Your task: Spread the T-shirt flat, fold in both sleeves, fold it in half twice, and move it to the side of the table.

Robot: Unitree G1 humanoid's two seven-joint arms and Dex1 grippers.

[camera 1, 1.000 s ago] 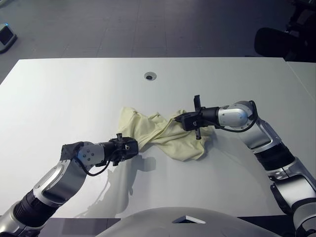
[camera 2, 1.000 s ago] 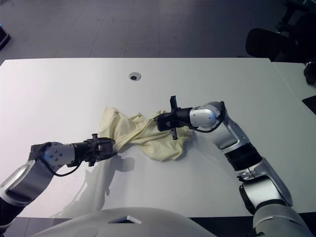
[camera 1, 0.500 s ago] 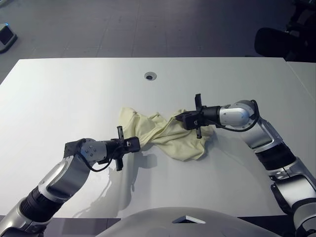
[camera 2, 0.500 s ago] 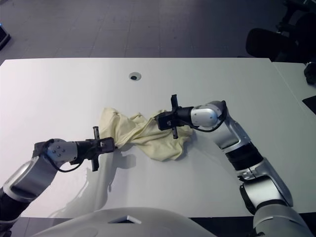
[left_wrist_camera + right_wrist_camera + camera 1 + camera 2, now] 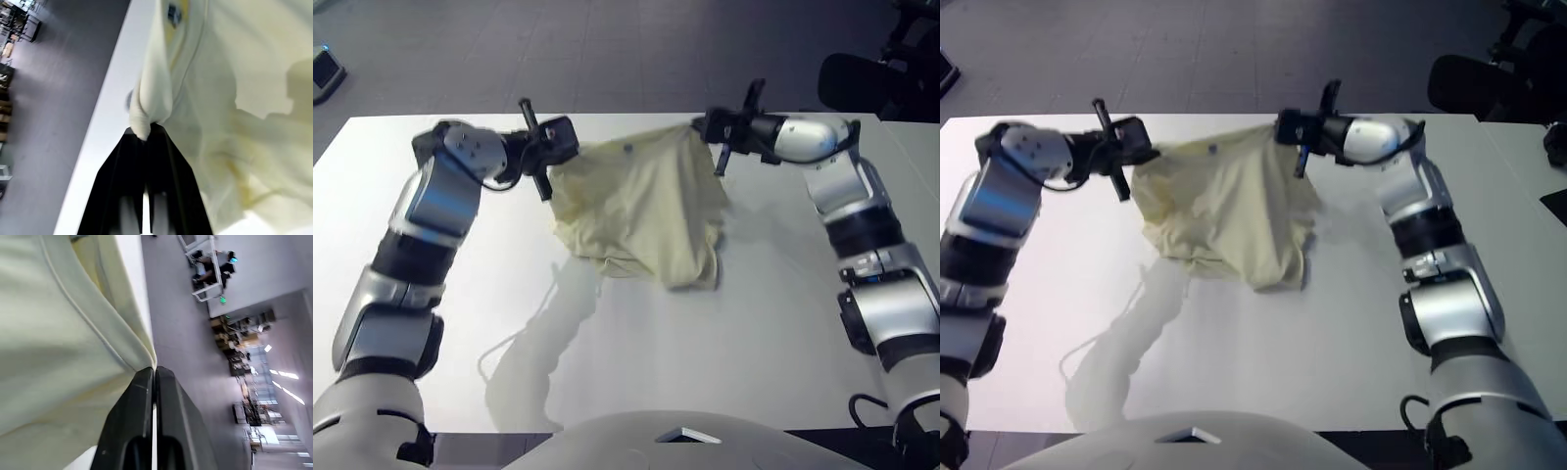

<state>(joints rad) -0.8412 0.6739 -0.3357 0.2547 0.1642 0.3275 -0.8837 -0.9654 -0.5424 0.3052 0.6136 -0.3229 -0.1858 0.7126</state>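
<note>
The left gripper [image 5: 560, 137] is held high over the far left part of the white table [image 5: 764, 323], with its two black fingers [image 5: 115, 186] pressed together on a bunched fold of the pale yellow T-shirt [image 5: 641, 206]. In the left wrist view the fold of cloth sits right at the fingertips, rolled into a small knot between them, and the rest of the garment spreads away from it. From that pinch the T-shirt's top edge runs across to the right as a slightly sagging line, with a small dark tag [image 5: 628, 149] just below the edge near its middle. The cloth hangs down from the edge as a wide, creased sheet between the two arms. Its lower part is gathered and wrinkled down near the tabletop, at the middle of the table; whether it touches the surface cannot be told. At the right end of the top edge the right gripper [image 5: 703, 124] is about level with the left one, its fingers [image 5: 132, 421] closed tight with no gap, nipping a thin seam of the T-shirt at their very tips. Beyond the table's far right corner stands a dark chair [image 5: 867, 83] on the grey floor.
</note>
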